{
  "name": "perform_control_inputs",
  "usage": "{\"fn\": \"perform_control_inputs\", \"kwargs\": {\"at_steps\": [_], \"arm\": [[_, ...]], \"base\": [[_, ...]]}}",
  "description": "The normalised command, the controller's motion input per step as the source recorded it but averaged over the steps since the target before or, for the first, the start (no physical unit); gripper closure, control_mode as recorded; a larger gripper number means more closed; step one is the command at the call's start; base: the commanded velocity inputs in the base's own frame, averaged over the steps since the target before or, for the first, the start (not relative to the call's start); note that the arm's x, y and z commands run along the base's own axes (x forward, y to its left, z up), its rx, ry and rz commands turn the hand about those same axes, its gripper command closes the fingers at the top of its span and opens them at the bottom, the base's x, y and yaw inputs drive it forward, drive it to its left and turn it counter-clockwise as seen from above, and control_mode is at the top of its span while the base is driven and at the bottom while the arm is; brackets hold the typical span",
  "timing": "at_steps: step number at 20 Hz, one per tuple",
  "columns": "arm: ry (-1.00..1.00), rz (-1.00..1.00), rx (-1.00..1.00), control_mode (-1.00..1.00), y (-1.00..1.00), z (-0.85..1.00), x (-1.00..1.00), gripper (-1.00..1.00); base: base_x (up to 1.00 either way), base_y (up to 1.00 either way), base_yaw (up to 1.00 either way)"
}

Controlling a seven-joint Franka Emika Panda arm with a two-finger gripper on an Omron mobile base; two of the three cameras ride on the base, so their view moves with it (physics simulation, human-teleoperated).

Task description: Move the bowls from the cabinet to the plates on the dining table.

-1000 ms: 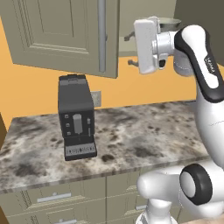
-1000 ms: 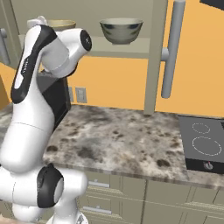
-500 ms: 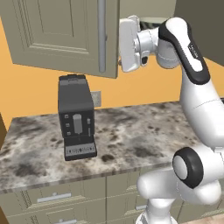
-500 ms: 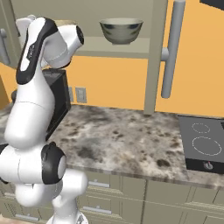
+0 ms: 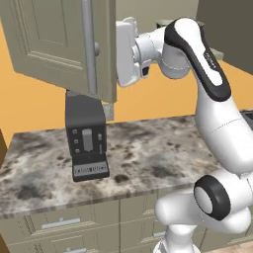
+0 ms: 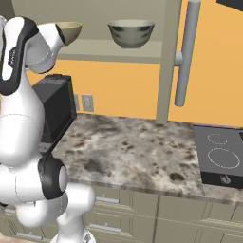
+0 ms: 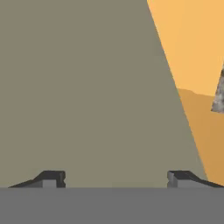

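Two bowls stand on the cabinet shelf (image 6: 114,46): the pale grey marbled bowl (image 6: 131,33) in the middle and the olive-tan bowl (image 6: 70,30) to its left, partly covered by my arm. My white hand (image 5: 126,52) is raised at shelf height, right against the edge of the open left cabinet door (image 5: 49,44); its fingers are hidden behind that edge. My gripper (image 7: 117,179) is open and holds nothing, facing a flat grey-beige cabinet panel (image 7: 87,87) at close range. The plates and the dining table are out of view.
A black coffee machine (image 5: 87,136) stands on the speckled counter (image 5: 148,153) under the cabinet. The right cabinet door with its long silver handle (image 6: 186,52) hangs open. A cooktop (image 6: 220,159) lies at the counter's right end. Drawers (image 5: 64,222) run below.
My arm has swung left and the hand has travelled from in front of the open cabinet to the edge of the left door. The bowls have not moved.
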Motion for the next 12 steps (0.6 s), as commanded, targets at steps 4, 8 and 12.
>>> {"fn": "perform_control_inputs", "kwargs": {"at_steps": [4, 8, 12], "arm": [[-0.09, 0.1, -0.04, -1.0, 0.88, -0.01, -0.39, -1.0], [-0.04, 0.09, -0.09, -1.0, 0.78, -0.03, -0.05, -1.0], [-0.03, 0.06, -0.1, -1.0, 0.73, -0.03, -0.02, -1.0]], "base": [[0.0, 0.0, 0.0], [0.0, 0.0, 0.0], [0.0, 0.0, 0.0]]}}
